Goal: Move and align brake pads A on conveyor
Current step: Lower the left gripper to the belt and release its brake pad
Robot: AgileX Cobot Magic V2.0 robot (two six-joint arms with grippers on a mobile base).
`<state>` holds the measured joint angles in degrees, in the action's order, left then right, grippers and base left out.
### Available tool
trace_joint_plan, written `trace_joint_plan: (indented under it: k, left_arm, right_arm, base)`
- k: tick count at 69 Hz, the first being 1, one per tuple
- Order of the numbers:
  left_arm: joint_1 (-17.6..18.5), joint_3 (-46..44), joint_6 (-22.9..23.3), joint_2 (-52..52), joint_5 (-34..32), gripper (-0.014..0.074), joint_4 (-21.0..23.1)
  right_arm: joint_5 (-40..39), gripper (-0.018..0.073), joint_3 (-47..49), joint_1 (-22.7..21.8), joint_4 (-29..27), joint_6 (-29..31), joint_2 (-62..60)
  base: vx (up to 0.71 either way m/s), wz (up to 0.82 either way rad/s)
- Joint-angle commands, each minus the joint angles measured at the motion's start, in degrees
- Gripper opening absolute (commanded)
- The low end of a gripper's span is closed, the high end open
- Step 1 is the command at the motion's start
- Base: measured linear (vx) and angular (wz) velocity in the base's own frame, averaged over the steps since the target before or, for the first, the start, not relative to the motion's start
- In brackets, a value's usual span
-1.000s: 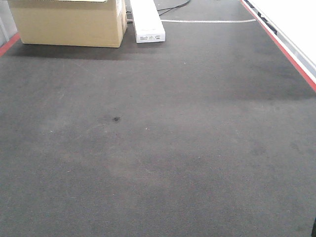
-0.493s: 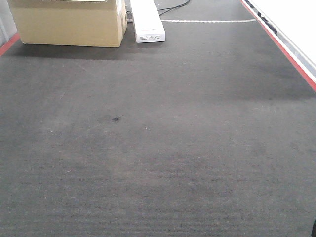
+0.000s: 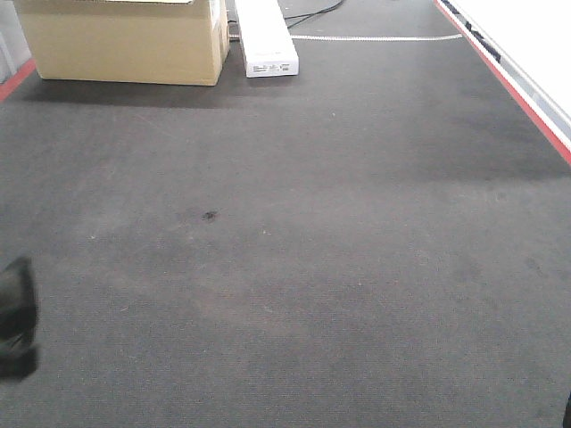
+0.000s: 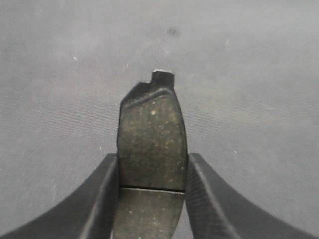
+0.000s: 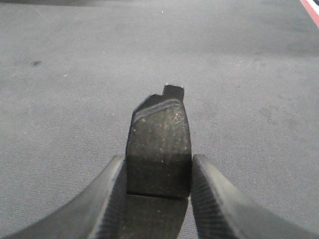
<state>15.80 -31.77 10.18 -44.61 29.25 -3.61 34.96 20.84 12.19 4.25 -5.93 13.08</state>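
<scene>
at lower left of the front view, a dark shape newly enters: likely the left gripper, clamping a brake pad; the right gripper clamps a second brake pad.

Front overview; wrist views above conveyor

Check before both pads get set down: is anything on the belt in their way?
Nothing visible is. The left gripper holds one pad, the right gripper another pad, both above bare belt. The cardboard box and the white box sit at the far end.
</scene>
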Motion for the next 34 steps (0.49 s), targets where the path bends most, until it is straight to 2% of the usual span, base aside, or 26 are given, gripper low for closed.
trace_joint_plan:
  k: [1,11,20,34]
  left_arm:
    - [0.02,-6.31,0.29,-8.12,-6.03,-0.0006,-0.03]
    - [0.02,-13.49,0.37,-20.59,-3.36,-0.0006,-2.61]
    - [-0.83,-20.43,0.37,-31.11,0.76,-0.0006,-2.21]
    - [-5.17,-29.53,0.37,-42.99,3.67,-0.0006,-2.19]
  right_arm:
    - [-5.43,-0.0007,1.63,-0.17,0.58,0.27,0.66]
    - [-5.43,-0.0007,1.63,-0.17,0.58,0.27,0.66]
    - [-5.43,-0.0007,1.63,-0.17,0.58,0.27,0.66]
    - [-5.43,-0.0007,1.63,-0.17,0.58,0.27,0.66]
  base:
    - [0.00,0.00]
    - [0.00,0.00]
    - [0.00,0.00]
    - [0.00,0.00]
